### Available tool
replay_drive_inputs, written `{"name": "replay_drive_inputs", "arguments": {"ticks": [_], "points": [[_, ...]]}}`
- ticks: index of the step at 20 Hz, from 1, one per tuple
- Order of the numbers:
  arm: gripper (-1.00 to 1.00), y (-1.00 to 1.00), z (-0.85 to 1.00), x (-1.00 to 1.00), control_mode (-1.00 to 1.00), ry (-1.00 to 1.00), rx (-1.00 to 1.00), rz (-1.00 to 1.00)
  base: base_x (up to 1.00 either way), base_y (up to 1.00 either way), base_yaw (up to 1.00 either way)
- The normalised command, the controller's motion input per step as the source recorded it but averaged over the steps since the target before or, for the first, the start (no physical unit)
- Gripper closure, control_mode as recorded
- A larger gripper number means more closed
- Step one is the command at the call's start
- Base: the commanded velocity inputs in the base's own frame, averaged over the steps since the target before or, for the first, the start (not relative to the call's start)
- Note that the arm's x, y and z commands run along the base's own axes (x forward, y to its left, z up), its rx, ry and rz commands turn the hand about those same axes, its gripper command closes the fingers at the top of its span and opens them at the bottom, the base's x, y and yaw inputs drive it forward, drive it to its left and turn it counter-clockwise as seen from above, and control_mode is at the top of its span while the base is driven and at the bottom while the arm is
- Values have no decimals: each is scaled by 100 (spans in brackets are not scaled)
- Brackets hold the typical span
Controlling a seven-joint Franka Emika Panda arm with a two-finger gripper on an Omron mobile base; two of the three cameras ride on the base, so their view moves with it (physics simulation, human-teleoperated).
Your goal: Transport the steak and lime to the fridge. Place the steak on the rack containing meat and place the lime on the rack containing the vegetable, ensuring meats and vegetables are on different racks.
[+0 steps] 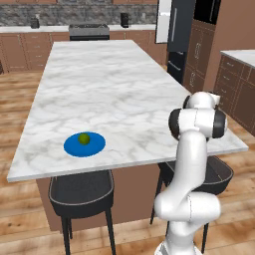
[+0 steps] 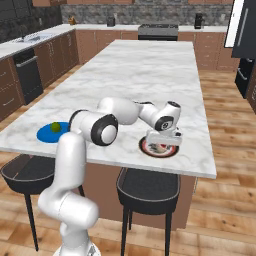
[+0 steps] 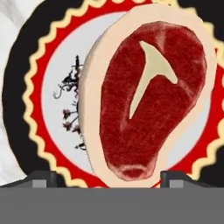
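Observation:
The steak [image 3: 144,96], a red slab with a pale fat rim and a white bone mark, lies on a round plate [image 3: 46,83] with a black rim and red scalloped band. My gripper [image 3: 105,180] hangs close over it, open, with a fingertip [image 3: 41,179] on each side of the steak's near end. In the right base view the gripper [image 2: 162,141] sits low over that plate [image 2: 148,150] near the island's front edge. The lime [image 1: 84,138] [image 2: 55,127] rests on a blue plate [image 1: 97,146]. The black fridge [image 1: 180,27] stands at the far right.
The marble island [image 1: 109,84] carries both plates. Dark stools [image 1: 82,191] [image 2: 147,187] stand under its near edge. A stove [image 1: 89,32] and wooden cabinets line the back wall. A second counter [image 1: 239,55] is at the right.

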Motion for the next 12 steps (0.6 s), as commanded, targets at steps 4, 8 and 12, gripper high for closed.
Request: {"name": "replay_drive_inputs", "arguments": {"ticks": [4, 8, 12], "points": [[-100, 0, 0, -1, -100, 0, 2, 0, 0, 0, 0], [-100, 0, 0, -1, -100, 1, 0, 0, 0, 0, 0], [-100, 0, -17, -1, -100, 8, 0, 0, 0, 0, 0]]}}
